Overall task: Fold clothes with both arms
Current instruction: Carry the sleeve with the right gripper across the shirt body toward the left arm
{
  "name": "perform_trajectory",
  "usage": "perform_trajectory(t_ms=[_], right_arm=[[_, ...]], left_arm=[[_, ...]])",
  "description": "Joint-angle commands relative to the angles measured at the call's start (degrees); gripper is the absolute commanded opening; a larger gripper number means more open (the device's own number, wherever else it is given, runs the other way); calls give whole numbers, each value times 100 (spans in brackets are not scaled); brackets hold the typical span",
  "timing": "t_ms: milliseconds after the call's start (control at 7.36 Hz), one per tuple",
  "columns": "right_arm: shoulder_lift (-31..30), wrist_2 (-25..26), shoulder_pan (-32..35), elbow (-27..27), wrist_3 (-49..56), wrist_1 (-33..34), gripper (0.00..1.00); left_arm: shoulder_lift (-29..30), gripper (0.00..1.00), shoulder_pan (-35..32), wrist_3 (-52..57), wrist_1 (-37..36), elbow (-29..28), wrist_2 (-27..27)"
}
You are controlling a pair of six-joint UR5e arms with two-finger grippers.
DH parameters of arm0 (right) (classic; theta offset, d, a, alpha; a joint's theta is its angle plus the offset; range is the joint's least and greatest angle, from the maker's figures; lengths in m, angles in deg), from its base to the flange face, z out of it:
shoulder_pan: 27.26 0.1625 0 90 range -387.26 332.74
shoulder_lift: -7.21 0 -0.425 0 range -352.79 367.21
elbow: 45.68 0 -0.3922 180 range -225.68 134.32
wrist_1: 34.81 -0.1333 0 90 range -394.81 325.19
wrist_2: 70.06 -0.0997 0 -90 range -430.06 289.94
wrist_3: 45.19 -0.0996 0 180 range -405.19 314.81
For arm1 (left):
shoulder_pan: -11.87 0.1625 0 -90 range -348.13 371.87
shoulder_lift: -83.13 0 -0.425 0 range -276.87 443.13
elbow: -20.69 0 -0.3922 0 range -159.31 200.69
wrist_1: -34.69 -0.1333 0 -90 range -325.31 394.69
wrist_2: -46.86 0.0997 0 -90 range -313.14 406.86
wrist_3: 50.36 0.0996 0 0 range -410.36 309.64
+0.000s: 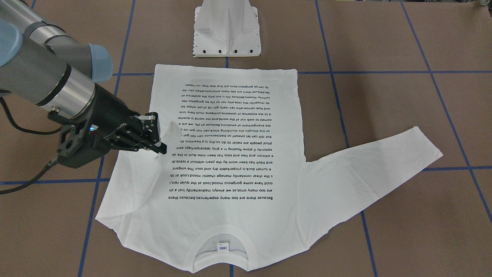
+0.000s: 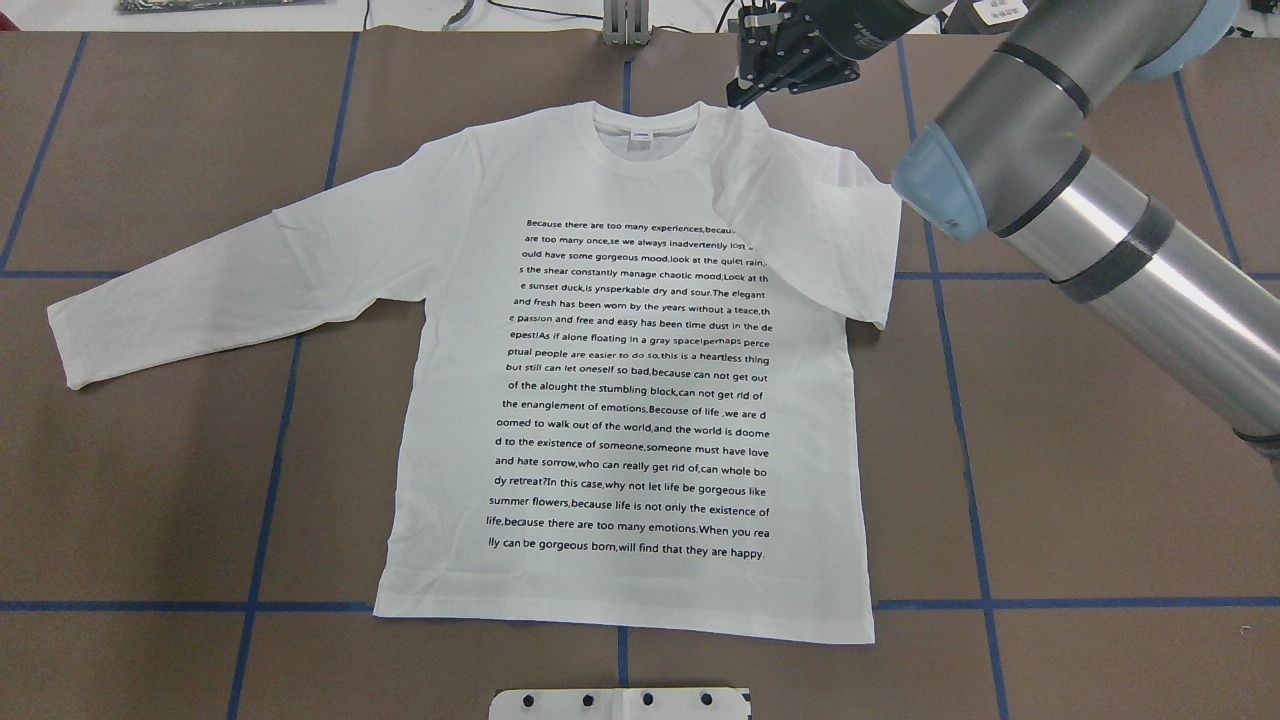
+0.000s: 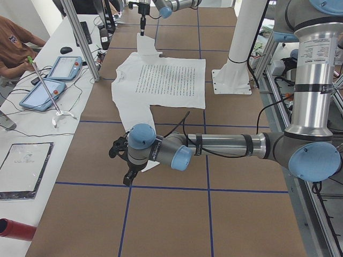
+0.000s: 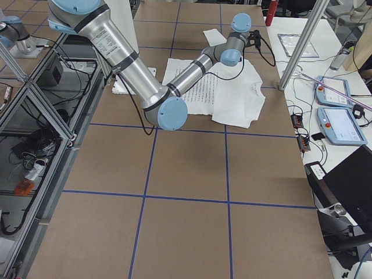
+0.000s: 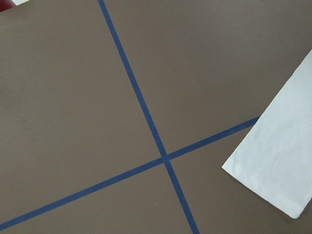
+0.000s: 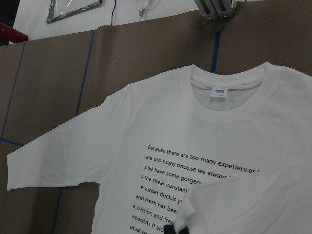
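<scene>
Pinching T-shirt sleeve (image 1: 153, 169), right tool (image 1: 157, 137); front view shows it plainest.

Table (image 2: 1100, 450) is one big flat brown top with blue tape lines (image 2: 268, 480) cutting it into squares. A white long-sleeved shirt (image 2: 600, 420) lies around the middle, print side up, collar toward the far edge, hem toward the robot's edge. The left-hand sleeve (image 2: 180, 290) is stretched flat toward the table's left end. The other sleeve (image 2: 800, 230) is up off the surface, over the chest. A white metal base (image 2: 620, 703) sits at the robot's edge, just beside the hem, not touching.
</scene>
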Motion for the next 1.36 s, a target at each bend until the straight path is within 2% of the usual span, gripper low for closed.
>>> perform_trajectory(t_ms=[0,136,272,408,679,1223], right_arm=[[472,1107,-932,-127,-3,56,0],[621,1401,-1155,-381,40,56,0],[718,1473,-1288,-575,58,56,0],[702,1744,-1507,-620,76,56,0],[963,1939,-1693,-1232,111,30,0],[1132,1940,-2026,-1218,49,-15,0]], left_arm=[[-8,100,0,9,0,-57,0],[-8,100,0,9,0,-67,0],[-16,100,0,9,9,-93,0],[-17,100,0,9,0,-93,0],[-17,100,0,9,0,-102,0],[-8,100,0,0,0,-102,0]])
